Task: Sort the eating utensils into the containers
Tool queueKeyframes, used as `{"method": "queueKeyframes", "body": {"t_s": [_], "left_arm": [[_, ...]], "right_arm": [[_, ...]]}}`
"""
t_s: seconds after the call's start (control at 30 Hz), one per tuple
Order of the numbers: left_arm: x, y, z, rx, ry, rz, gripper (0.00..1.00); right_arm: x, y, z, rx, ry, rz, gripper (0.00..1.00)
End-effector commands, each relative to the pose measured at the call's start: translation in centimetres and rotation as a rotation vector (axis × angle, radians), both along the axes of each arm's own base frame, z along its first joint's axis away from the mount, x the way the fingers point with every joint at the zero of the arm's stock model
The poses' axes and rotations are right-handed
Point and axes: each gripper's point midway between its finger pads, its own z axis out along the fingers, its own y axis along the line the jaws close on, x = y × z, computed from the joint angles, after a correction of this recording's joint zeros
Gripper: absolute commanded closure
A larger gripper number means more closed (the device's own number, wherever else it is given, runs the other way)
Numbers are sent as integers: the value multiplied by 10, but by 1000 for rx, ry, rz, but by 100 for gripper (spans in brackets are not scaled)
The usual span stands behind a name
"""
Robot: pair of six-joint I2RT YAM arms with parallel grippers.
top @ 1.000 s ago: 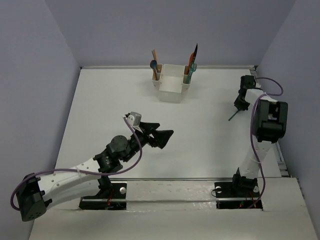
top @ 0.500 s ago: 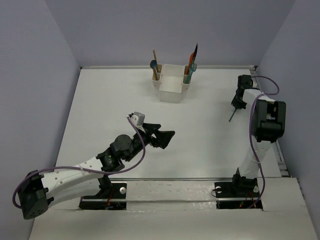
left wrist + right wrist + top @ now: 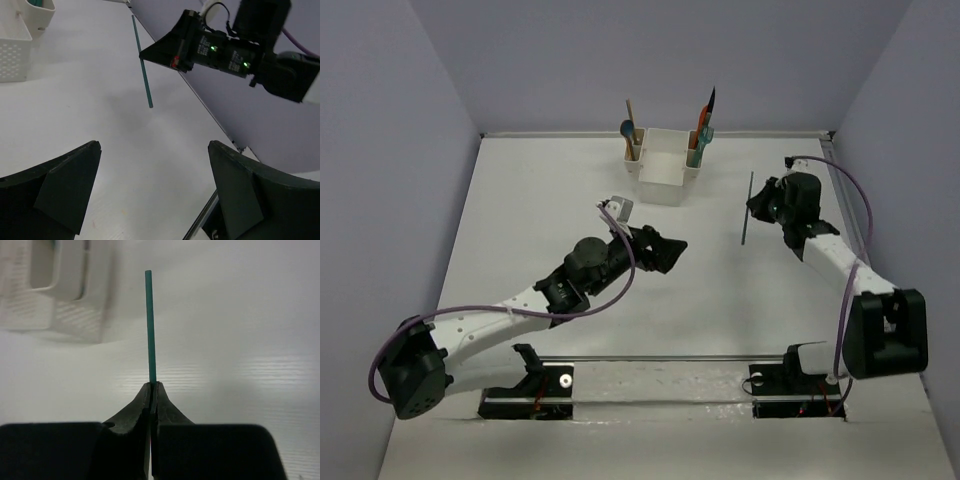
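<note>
Big picture first: white table [image 3: 540, 200] with the white caddy [image 3: 660, 190] sitting at the far edge. The middle bin looks empty from above. A few utensils [image 3: 704, 120] stand upright in the narrow compartments on either side of it.

Left arm reaches out over the middle of the table. The left gripper [image 3: 677, 251] has its jaws spread wide with nothing between them (its wrist cam just shows bare table and the other arm), so it's free to take the stick from the right gripper.

The right gripper [image 3: 151, 387] is where the action is. Its jaws are pinched together near the middle of a thin teal chopstick [image 3: 149, 325], and half of the stick pokes straight out past the fingertips. From above, the chopstick hangs in the air off to the right of the caddy, near it but not over it.

So I'd call this the handover step: stick picked, not dropped off. Next the left gripper has to take the stick from the right one, carry it farther back toward the caddy, get the stick pointing down, and line its tip up over one of those narrow side slots before letting go. Small opening and a long skinny stick, so the aim matters.
</note>
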Motion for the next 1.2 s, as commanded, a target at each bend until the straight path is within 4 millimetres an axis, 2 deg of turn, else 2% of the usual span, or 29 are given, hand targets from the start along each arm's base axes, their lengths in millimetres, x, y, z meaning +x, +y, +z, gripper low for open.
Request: {"method": "queueKeyframes", "body": {"t_s": [0.0,0.07,0.1,0.17,0.2,0.23,0.33,0.43,0.5,0.63,0.7,0.77,0.9,1.0,1.1,1.17], "left_arm": [[18,-16,41,-137,37,-88,13],[27,-25,40,-163,70,-108,18],[38,-30,43,-163,73,-100,21],[44,-39,45,-156,79,-109,22],[50,-42,59,-174,68,-114,23],[54,-50,51,-160,89,-120,24],[66,-61,55,-169,105,-131,25],[77,-76,47,-131,127,-140,26],[84,-81,44,-119,133,-130,26],[95,-90,23,-89,165,-118,27],[92,-98,24,-95,161,-139,27],[97,-100,19,-82,159,-126,28],[94,-111,16,-76,160,-144,45],[96,-115,13,-74,165,-148,52],[98,-118,12,-72,166,-151,63],[95,-121,11,-72,166,-157,78]], "right_arm": [[-25,67,70,168,-291,265,100],[-52,87,77,203,-338,343,100],[-66,97,72,223,-333,396,100],[-85,115,84,236,-365,467,100],[-91,120,86,236,-372,496,100],[-99,123,83,243,-371,515,100],[-116,130,95,263,-409,571,100],[-130,139,100,277,-424,630,100],[-134,139,100,281,-427,643,100],[-141,146,100,302,-423,682,100],[-142,148,100,307,-421,692,100],[-143,149,102,314,-425,705,100],[-146,153,105,322,-432,724,100],[-147,153,105,324,-433,724,100],[-147,153,103,325,-429,723,100],[-146,153,102,326,-424,719,100]]}}
